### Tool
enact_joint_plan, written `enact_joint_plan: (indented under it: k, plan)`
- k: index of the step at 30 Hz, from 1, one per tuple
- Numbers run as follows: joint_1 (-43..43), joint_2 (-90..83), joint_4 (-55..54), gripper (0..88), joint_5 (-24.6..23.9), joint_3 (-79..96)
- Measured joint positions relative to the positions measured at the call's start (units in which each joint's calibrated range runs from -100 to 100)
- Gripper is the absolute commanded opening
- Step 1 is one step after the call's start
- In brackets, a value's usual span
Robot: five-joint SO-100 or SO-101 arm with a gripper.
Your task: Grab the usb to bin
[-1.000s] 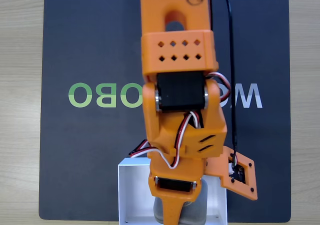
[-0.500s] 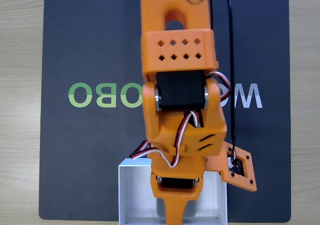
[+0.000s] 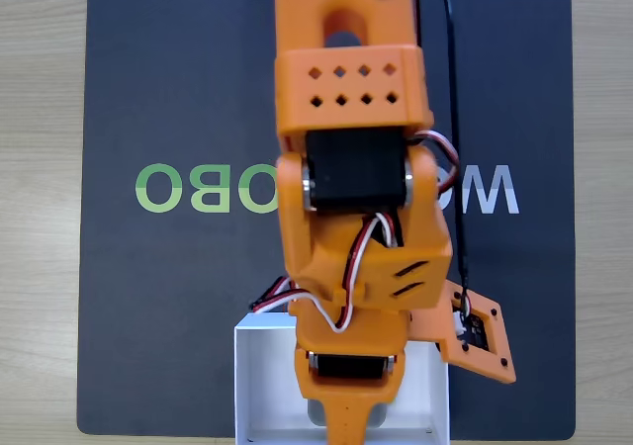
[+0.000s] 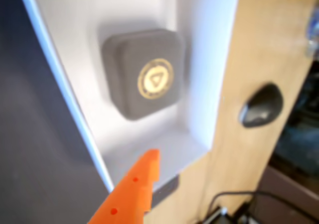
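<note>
Overhead, in the fixed view, the orange printed gripper [image 3: 341, 420] hung over the shallow white rectangular bin [image 3: 259, 376]; in the wrist view the dark grey rounded-square usb [image 4: 144, 72] lay flat on the bin floor, apart from the orange finger [image 4: 132, 191], evidently released.
</note>
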Motion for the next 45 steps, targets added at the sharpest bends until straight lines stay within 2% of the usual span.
enact_joint_plan:
  k: [4, 10, 16, 31, 37, 45]
  plan:
    - [1.1, -8.0, 2.2, 39.5, -0.1, 0.0]
    - [1.9, -26.6, 8.0, 19.4, -0.1, 5.6]
    - [1.1, -48.0, 6.7, 2.7, -0.1, 21.9]
    - [1.3, -97.2, -24.2, 1.0, 0.6, 87.6]
    - [0.6, -119.0, -23.1, 0.9, 2.8, 110.6]
    - [-2.0, -141.6, -11.9, 1.1, 3.0, 131.7]
